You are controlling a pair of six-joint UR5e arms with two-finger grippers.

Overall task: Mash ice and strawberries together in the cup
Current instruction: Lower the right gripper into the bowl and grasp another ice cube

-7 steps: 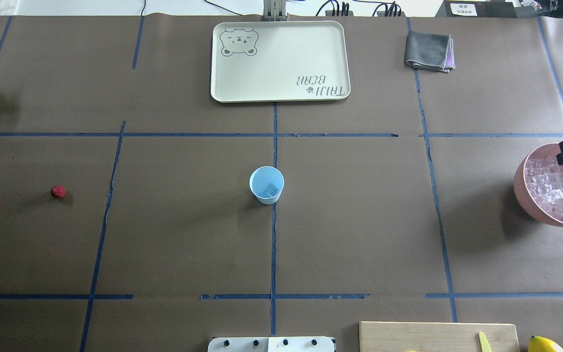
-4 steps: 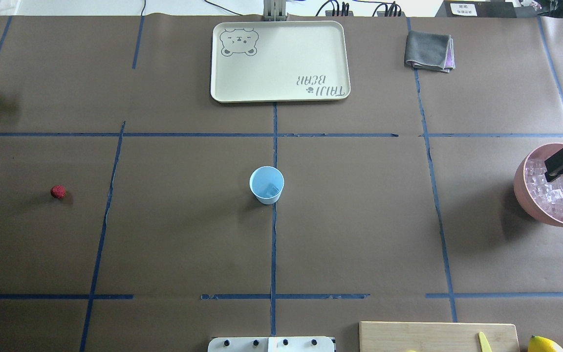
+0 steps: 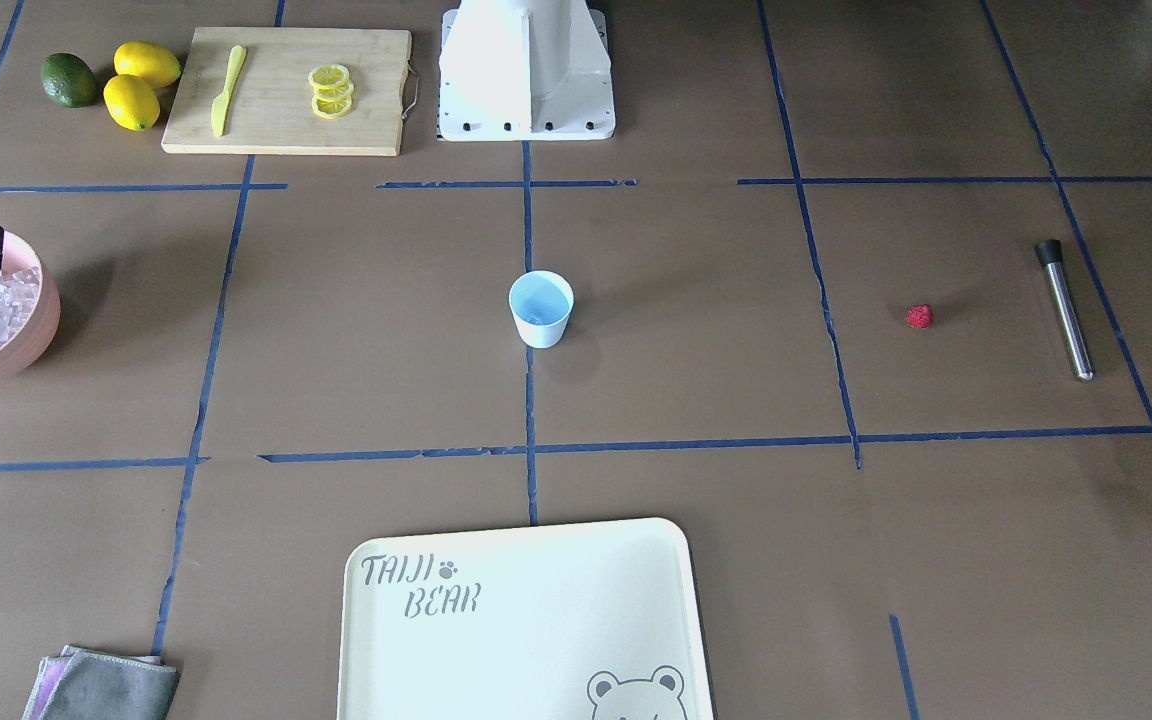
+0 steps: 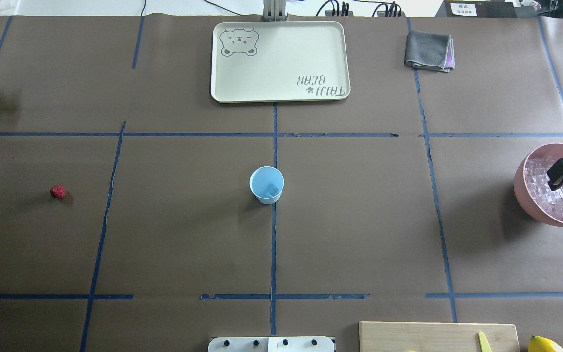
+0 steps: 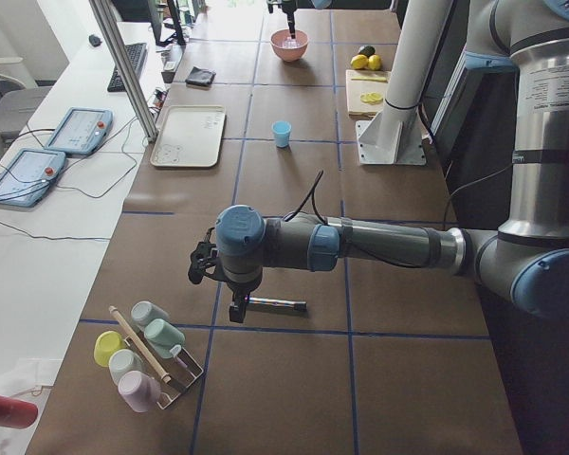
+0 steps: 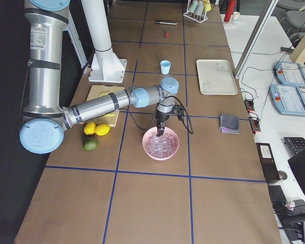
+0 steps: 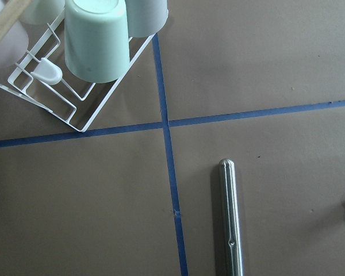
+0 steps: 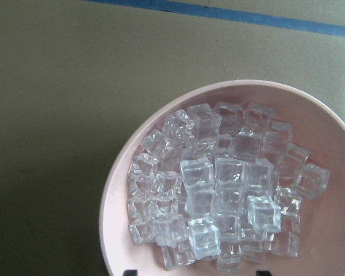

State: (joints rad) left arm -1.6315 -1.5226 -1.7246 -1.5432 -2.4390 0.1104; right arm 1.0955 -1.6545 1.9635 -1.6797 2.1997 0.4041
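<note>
The pale blue cup (image 4: 267,185) stands upright at the table's middle, also in the front view (image 3: 541,308), with what looks like one ice cube inside. The ice (image 8: 218,195) is a heap of clear cubes in the pink bowl (image 4: 521,188) at the right edge. My right gripper (image 8: 196,271) is open just above the ice (image 4: 552,198), with nothing between its fingers; it also shows in the overhead view (image 4: 562,173). The small red strawberry (image 4: 58,191) lies alone on the left. My left gripper (image 5: 232,305) hangs over a metal rod (image 7: 230,218); I cannot tell if it is open.
A cream tray (image 4: 279,61) and a folded grey cloth (image 4: 429,50) lie at the far side. A cutting board (image 3: 286,90) with lemon slices and a yellow knife, two lemons and a lime (image 3: 69,80) sit near the base. A rack of cups (image 7: 95,40) stands far left.
My right gripper has moved toward the robot's side over the pink bowl and come closer to the ice. The cup, strawberry and rod have not moved.
</note>
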